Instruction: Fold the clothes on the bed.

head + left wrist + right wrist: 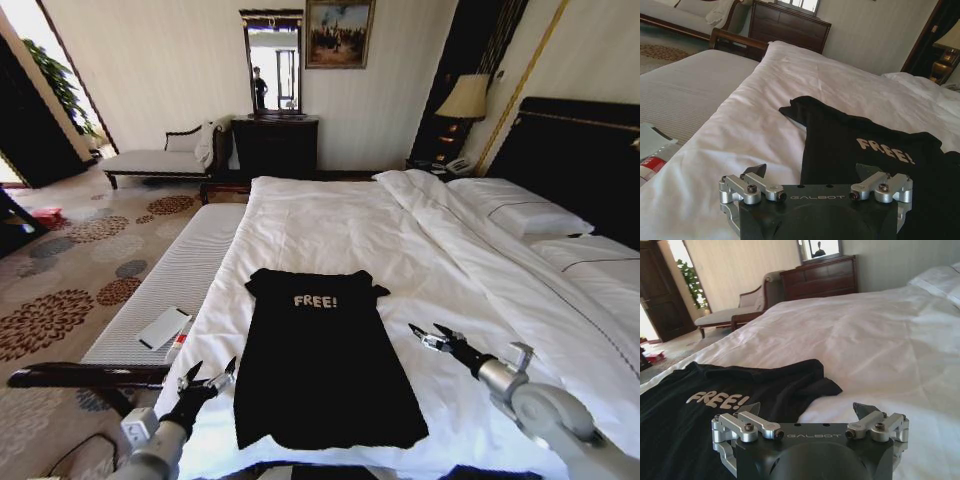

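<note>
Left gripper hangs low at the bed's near left edge, jaws spread and empty, just beside the shirt's lower left hem; right gripper is held out over the duvet on the other side, also spread and holding nothing, a little apart from the shirt's right edge. Head view: the shirt lies flat, front up, "FREE!" lettering readable, collar toward the dresser and hem toward the robot, on the near part of the bed. Both sleeves look tucked in or bunched at the shoulders, so the outline is nearly a long rectangle. The two arms bracket the garment, one per side, which I read as a set-up for a two-handed pick of opposite edges; no fold along the length is visible yet. The striped bench sits alongside the bed on the left with a small white item on it. Left wrist view: the left gripper is open, fingertips apart over the boundary between white duvet and black cloth, aimed up the shirt's left edge toward the shoulder, so it faces a graspable seam rather than mid-panel. Right wrist view: the right gripper is open, one fingertip over the shirt, the other over bare duvet, with the crumpled right sleeve just ahead. Judgement: approach stage, nothing grasped.
</note>
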